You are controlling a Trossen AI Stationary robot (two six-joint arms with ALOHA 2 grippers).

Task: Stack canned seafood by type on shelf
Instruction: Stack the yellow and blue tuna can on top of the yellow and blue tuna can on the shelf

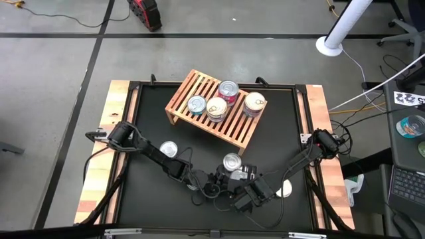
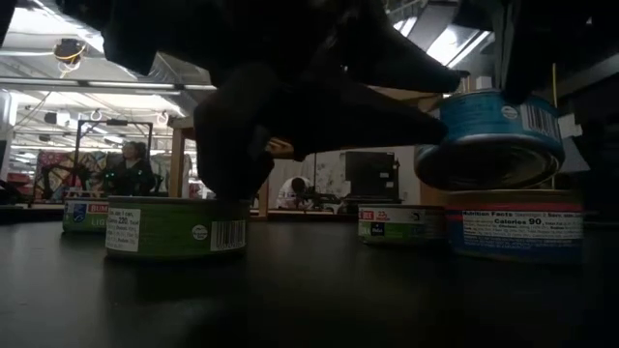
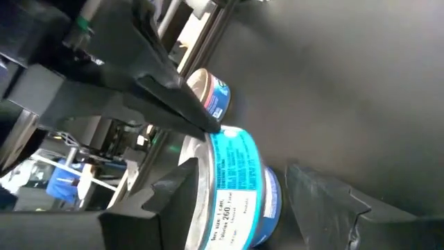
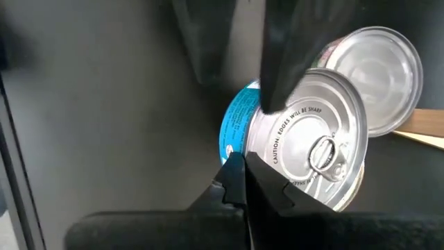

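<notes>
The left gripper (image 3: 236, 194) straddles a blue can (image 3: 239, 184) near the table's middle, jaws wide, not yet clamped. The right gripper (image 4: 239, 184), shut, touches its rim. Center, then squeeze evenly before lifting toward the shelf (image 1: 236, 129).

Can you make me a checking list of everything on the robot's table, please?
Surface: black table mat.
Job's things: cans on the wooden shelf; loose cans on the mat; blue can tilted on top of another.
Clutter: nothing seen.
End effectors: left end effector open around the blue can; right end effector shut, tip against it.
Cables: loose cables beside the table's right edge.
Surroundings: laptop, white post, people far off.
</notes>
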